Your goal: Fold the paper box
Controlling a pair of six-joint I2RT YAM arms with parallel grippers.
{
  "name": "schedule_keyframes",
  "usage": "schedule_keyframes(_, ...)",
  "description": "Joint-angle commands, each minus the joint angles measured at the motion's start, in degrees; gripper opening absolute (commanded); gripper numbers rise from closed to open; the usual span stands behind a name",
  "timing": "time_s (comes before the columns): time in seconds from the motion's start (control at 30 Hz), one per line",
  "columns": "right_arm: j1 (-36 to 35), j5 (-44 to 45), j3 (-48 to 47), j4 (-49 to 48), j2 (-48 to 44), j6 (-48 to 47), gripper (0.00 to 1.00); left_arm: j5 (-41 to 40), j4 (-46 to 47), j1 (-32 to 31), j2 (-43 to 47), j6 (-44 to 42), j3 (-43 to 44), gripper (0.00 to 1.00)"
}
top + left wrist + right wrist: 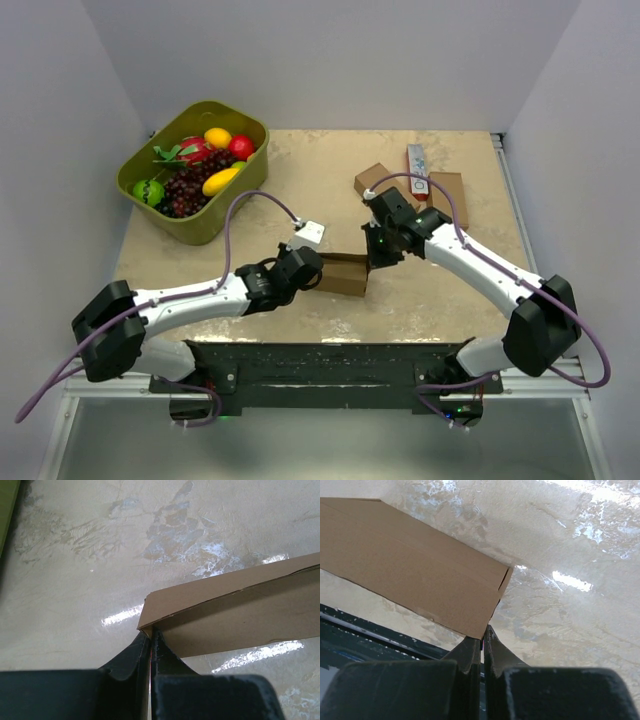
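Paper box: centre of table. Left gripper: clamped on its left corner. Right gripper: clamped on its right corner. Risk: thin corner grips slip, or cardboard tears, if pulled apart.

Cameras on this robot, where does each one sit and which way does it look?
Top external: high behind the arms, looking down at the table; shows both arms, with the left gripper and right gripper pinching the paper box.
Left wrist: on the left arm, looking along its fingers at one box corner and the table.
Right wrist: on the right arm, looking along its fingers at another box corner.
Shared: all three show the paper box.
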State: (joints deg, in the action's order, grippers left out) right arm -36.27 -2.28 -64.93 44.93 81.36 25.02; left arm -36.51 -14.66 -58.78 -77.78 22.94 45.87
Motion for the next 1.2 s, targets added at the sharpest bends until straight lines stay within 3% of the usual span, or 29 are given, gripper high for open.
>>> schedule_keyframes(0.0,0.41,-10.19,-3.81,-9.94,-0.77,2.41,0.00,7.33,-3.80,-2.21,-2.99,0.09,-0.60,0.00)
schedule_keyframes(0.3,1.73,-12.57,-2.75,-11.27,-1.21,2.67,0.00,6.89,-3.71,-2.83,-3.78,-0.26,-0.52,0.00)
schedule_keyframes(0.5,1.82,-6.35,-1.26,-7.49,-1.82,-0.58,0.00,7.33,-3.63,-2.83,-3.70,0.00,0.19,0.00)
schedule_keyframes(1.0,1.12,-3.08,7.97,-8.89,-5.07,-1.03,0.00,10.06,-1.43,-2.83,-3.61,1.49,0.72,0.00)
schedule_keyframes(1.17,-3.01,2.09,8.85,-8.55,-4.46,0.12,0.00,11.02,-0.73,-2.83,-3.61,2.37,1.07,0.00)
